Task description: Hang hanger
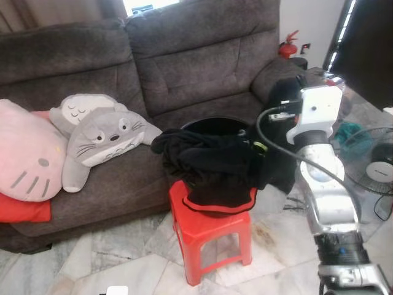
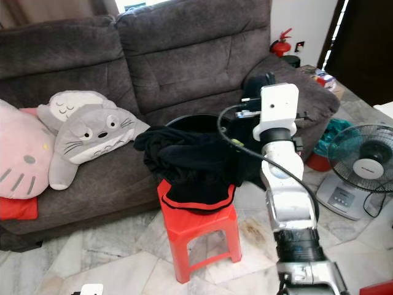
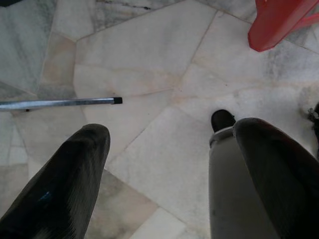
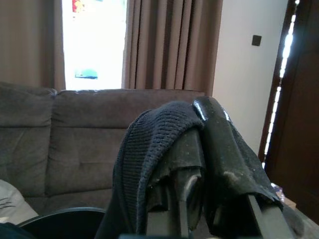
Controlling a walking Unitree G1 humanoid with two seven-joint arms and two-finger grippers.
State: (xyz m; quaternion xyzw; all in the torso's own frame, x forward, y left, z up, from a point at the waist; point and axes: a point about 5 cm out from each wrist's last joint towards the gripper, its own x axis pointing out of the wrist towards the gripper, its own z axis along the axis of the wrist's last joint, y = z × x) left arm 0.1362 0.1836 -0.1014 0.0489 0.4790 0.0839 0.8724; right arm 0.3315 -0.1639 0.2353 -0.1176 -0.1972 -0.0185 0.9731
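Dark knitted cloth (image 4: pixel 149 164) is draped over the right claw (image 4: pixel 199 149), whose fingers are pinched together on it, raised above the red stool (image 1: pixel 212 233) and its heap of black clothes (image 1: pixel 212 166). No hanger is discernible. Lift slowly so the cloth doesn't slip. The left claw (image 3: pixel 169 169) hangs released over the floor (image 3: pixel 149 74).

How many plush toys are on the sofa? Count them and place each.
3. A pink cat plush at the sofa's left end, and two grey plushes beside it: one in front, one behind. Others may be hidden.
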